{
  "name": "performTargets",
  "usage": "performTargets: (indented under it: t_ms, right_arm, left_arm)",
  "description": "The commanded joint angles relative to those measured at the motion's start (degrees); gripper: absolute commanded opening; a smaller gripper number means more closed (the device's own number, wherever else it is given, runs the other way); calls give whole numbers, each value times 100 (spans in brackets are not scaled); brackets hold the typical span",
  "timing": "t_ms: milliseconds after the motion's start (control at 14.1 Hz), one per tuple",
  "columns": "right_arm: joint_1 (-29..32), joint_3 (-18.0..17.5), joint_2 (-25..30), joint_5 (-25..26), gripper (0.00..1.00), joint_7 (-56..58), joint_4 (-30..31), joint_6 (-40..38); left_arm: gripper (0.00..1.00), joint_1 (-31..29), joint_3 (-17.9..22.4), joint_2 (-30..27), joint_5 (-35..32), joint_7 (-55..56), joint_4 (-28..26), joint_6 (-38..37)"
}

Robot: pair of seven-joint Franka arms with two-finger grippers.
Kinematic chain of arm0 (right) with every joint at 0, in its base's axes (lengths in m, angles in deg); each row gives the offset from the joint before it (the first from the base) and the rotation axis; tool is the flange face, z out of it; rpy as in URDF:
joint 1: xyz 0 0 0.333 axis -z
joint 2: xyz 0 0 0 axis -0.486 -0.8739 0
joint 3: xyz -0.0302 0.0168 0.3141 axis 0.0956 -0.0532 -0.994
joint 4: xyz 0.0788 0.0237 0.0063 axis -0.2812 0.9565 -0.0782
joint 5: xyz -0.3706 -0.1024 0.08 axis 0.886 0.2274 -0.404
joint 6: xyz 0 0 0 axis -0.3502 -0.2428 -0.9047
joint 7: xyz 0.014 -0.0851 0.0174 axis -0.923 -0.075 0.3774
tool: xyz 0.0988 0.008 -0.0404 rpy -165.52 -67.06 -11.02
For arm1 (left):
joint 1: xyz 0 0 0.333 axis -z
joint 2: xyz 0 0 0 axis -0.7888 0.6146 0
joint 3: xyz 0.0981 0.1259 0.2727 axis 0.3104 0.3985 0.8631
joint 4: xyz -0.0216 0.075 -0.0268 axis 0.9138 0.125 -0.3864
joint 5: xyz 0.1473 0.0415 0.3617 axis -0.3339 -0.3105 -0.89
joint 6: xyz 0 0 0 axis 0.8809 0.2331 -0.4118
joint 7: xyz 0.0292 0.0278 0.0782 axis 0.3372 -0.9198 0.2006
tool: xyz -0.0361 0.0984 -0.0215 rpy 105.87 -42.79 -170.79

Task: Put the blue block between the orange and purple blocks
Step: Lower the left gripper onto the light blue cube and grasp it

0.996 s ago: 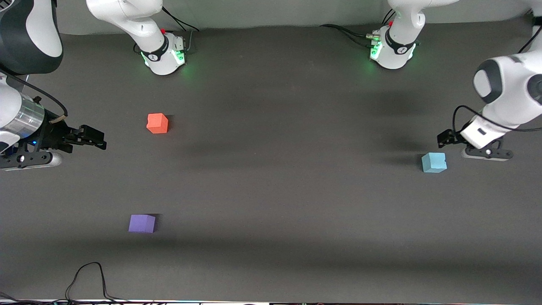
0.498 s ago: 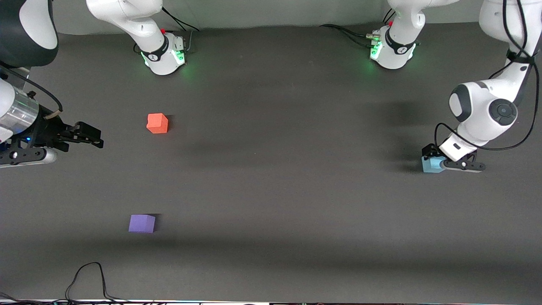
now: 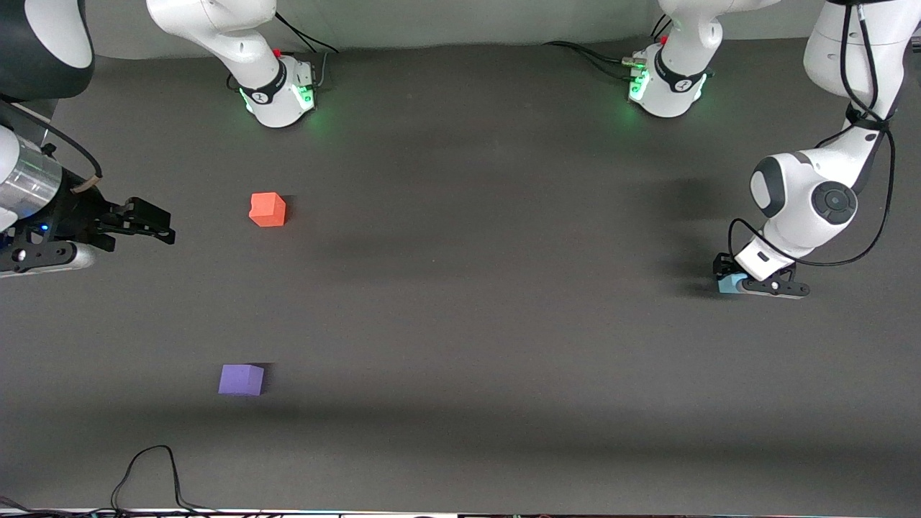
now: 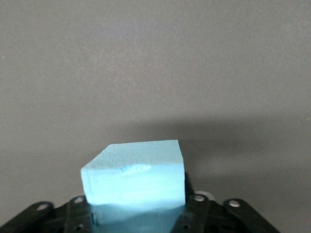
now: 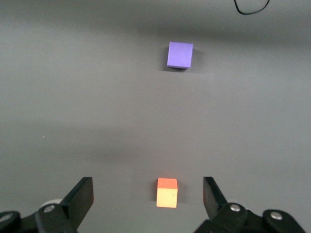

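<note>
- We found the small matte sky-blue foam-like cube resting on the dark grey worktop at the left arm's end, well apart from the other two cubes.
- Our left tool was down over that cube. The left wrist view showed the cube sitting between its black fingers, but we could not tell whether they had clamped on it or merely stood either side.
- Our right tool waited in the air over the right arm's end of the worktop, its fingers spread apart with nothing between them.
- The small matte orange-red cube lay near that right tool, and the small matte violet-purple cube lay nearer the front camera, leaving bare worktop between them.
- We judged the blue cube light and somewhat soft, with a grainy, non-slippery surface; a shallow dent already marked one upper edge.
- We judged the best hold to be on two opposite flat faces, squeezing gently so the foam would not deform.
</note>
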Motion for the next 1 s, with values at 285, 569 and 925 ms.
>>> performTargets:
  t_ms: [285,569,925]
  right_arm:
    - [49,207,-42,-293,100,320,-88,-38]
    - [58,277,-69,-293,100,329,-88,-38]
    - [66,295,-156,-293,100,320,-88,128]
  left_arm:
    - [39,-14,18,-642,-43,-45,838,-1648]
    - [40,275,-113,-978,19,427,2726,-4680]
    - [40,1864,-429,-829,229,3235,3741,-5655]
